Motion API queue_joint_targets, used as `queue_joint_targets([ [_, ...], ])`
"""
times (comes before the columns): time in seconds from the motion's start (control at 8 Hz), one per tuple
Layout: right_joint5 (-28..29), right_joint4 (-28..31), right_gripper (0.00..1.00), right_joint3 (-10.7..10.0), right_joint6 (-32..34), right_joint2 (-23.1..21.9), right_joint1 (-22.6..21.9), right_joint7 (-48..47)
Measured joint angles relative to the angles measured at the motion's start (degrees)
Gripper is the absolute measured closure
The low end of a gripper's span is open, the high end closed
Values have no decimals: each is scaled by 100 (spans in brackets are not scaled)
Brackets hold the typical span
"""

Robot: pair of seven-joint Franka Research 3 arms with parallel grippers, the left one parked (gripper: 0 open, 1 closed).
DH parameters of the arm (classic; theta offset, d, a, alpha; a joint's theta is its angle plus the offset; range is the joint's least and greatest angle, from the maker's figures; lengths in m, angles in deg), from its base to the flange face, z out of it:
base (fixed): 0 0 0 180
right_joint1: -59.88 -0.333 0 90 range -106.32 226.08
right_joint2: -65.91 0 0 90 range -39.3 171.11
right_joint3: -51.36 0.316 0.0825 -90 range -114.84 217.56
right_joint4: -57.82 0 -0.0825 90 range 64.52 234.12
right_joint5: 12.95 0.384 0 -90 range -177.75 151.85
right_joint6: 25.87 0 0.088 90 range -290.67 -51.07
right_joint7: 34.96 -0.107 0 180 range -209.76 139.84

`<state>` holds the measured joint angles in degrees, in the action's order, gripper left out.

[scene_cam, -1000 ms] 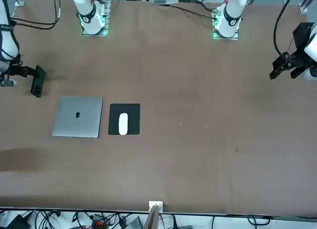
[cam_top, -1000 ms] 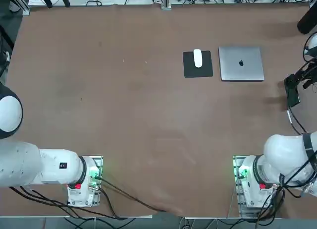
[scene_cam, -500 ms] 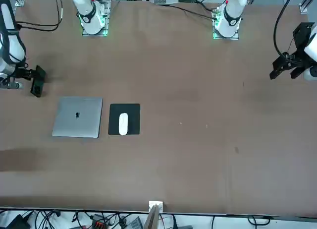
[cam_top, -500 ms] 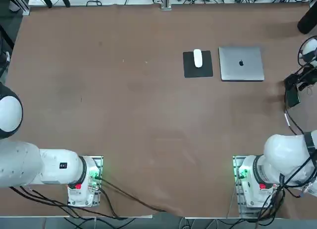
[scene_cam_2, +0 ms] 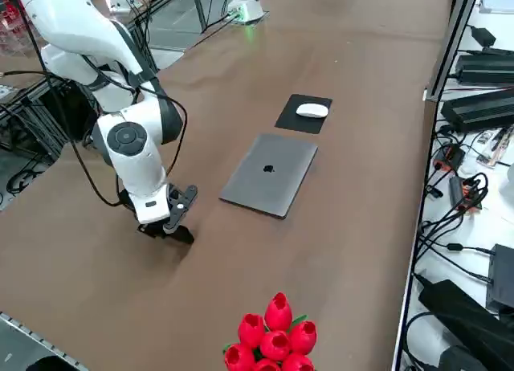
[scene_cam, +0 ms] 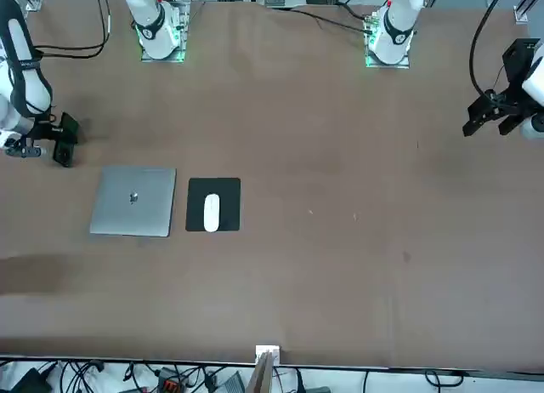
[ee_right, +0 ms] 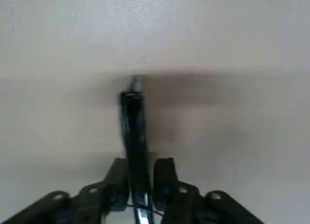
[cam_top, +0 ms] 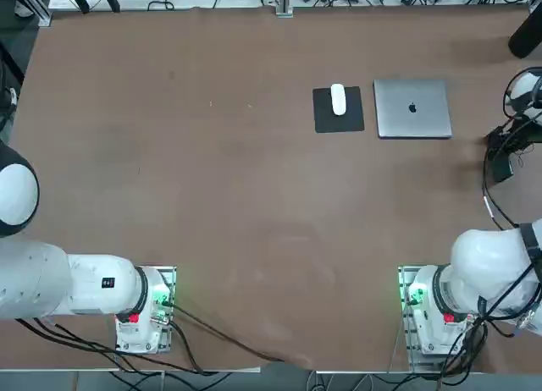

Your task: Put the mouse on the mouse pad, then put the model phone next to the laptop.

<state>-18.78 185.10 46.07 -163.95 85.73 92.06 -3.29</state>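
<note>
On your table (cam_top: 212, 196), the laptop (cam_top: 412, 108) lies closed, with the mouse pad (cam_top: 339, 116) just beside it carrying the mouse (cam_top: 338, 99). Your right end effector (ee_right: 141, 178) closes on the model phone (ee_right: 134, 136) edge-on, near the laptop.

Right gripper (ee_right: 140, 178) low over table's right edge, fingers closing.

White rounded right arm (scene_cam_2: 128, 138) w/ black joints, cables, black fingers (ee_right: 164, 178), green-lit base.

Robot lab, brown table (cam_top: 212, 179), cables (scene_cam_2: 454, 186) alongside
</note>
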Motion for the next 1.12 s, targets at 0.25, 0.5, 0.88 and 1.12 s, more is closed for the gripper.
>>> queue_joint_targets([
  [0.25,0,-38,84,13,3,-6,-7,0],
  [0.5,94,-407,84,289,387,-21,-8,4],
  [0.88,1358,-1775,84,988,1816,203,-116,-13],
  [1.12,1726,-2648,84,1016,2473,941,-134,254],
])
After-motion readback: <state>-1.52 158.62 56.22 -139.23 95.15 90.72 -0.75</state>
